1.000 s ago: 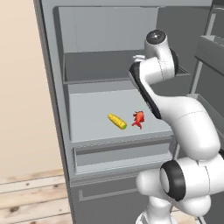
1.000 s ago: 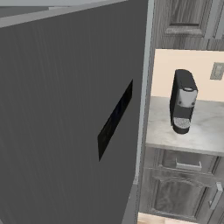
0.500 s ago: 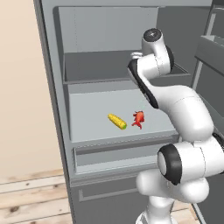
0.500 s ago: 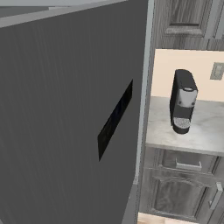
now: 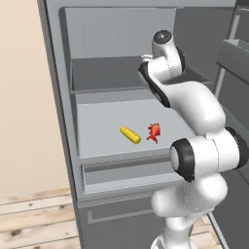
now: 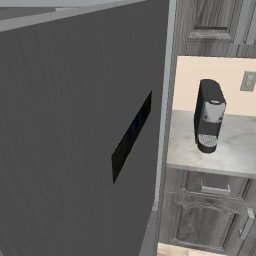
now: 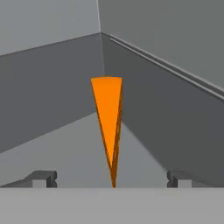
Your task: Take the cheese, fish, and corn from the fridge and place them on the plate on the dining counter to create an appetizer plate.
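In the hand view an orange wedge of cheese (image 7: 108, 118) stands on a grey fridge shelf, its thin point toward me. My gripper (image 7: 112, 179) is open, its two dark fingertips (image 7: 43, 178) apart on either side of the wedge's tip, not touching it. The left base view shows the open fridge (image 5: 97, 73) with my arm reaching onto an upper shelf; the hand itself is hidden behind the arm. On the shelf below lie the yellow corn (image 5: 130, 134) and, just right of it, the red-orange fish (image 5: 154, 132). The plate and dining counter are out of view.
The fridge's drawer (image 5: 121, 172) sits under the lower shelf, and a door rack (image 5: 236, 56) is at the right. The right base view shows the grey fridge door (image 6: 75, 125) close up and a black coffee machine (image 6: 209, 116) on a counter beyond.
The arm has swung a little further into the fridge toward the upper shelf. The corn and fish have not moved.
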You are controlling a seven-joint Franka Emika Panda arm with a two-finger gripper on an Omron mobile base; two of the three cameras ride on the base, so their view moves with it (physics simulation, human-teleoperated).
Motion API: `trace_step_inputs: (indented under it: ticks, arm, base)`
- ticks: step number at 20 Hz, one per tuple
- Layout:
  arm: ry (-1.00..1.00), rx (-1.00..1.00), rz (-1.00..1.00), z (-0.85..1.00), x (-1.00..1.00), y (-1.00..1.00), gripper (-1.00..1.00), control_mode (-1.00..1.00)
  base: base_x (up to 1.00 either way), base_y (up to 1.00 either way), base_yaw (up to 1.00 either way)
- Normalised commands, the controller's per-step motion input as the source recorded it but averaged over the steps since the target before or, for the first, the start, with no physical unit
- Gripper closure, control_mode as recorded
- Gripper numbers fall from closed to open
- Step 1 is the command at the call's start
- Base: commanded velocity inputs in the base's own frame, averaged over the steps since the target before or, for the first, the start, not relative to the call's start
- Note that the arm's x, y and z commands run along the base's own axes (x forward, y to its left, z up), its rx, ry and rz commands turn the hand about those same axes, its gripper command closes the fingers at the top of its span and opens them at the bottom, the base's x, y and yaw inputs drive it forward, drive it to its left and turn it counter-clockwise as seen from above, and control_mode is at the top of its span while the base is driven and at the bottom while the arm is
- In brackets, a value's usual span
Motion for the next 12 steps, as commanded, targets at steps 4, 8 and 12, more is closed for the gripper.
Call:
trace_step_inputs:
  ticks: [4, 8, 12]
  arm:
    - [0.00, 0.00, 0.00, 0.00, 0.57, -0.12, -1.00, -1.00]
    - [0.00, 0.00, -0.03, 0.00, 0.44, -0.23, -1.00, -1.00]
    - [0.00, 0.00, -0.08, 0.00, 0.12, -0.21, 1.00, -1.00]
  base:
    - [0.00, 0.00, 0.00]
    - [0.00, 0.00, 0.00]
    - [0.00, 0.00, 0.00]
